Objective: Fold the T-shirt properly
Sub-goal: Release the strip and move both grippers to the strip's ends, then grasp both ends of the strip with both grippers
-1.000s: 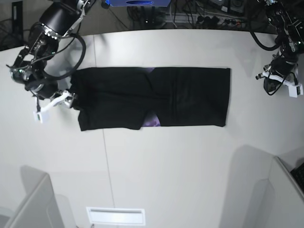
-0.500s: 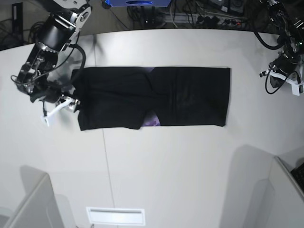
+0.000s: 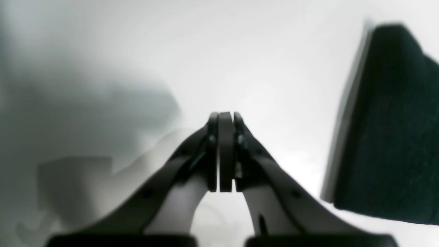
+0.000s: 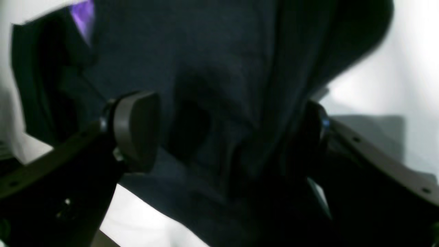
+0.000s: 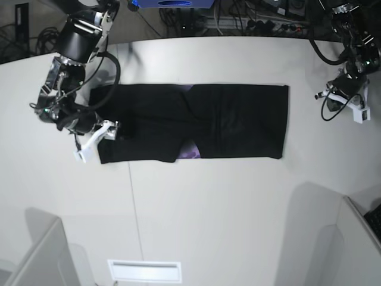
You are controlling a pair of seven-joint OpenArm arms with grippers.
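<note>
We can read no text, label, brand, number or sign on anything in these views.

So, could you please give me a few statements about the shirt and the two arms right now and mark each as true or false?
1. The T-shirt lies as a long band on the table. True.
2. The left gripper has its jaws wide open. False: they are shut, holding nothing.
3. The right gripper is at the shirt's end, jaws open with cloth between them. True.
4. The left gripper touches the shirt. False: it is off to the side, apart from it.
5. A purple patch shows at the shirt's near edge. True.
</note>
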